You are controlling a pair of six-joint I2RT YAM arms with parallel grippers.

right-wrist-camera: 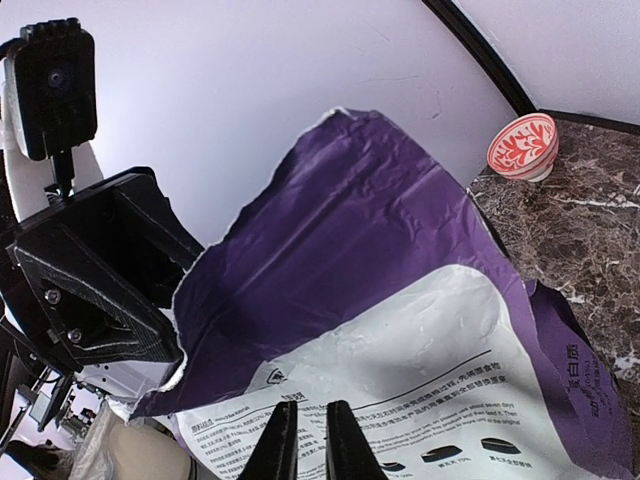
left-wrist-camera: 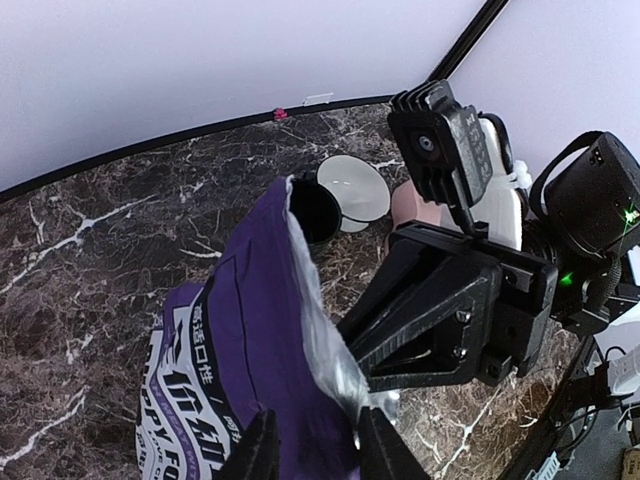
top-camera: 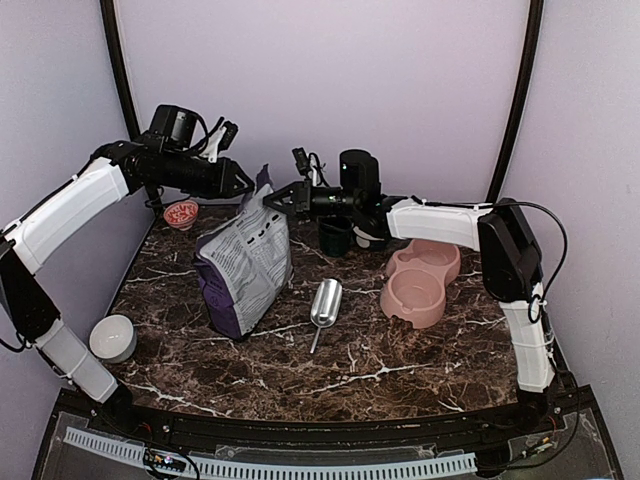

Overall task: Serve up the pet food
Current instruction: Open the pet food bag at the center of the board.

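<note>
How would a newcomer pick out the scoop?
Start at the dark marble table, centre. Between the purple bag and the pink double bowl lies the scoop. It is the only shiny metal thing, with a thin handle pointing toward the near edge.

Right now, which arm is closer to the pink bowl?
Right. The right arm stretches just behind the pink bowl. The left arm is far off on the other side, past the bag.
</note>
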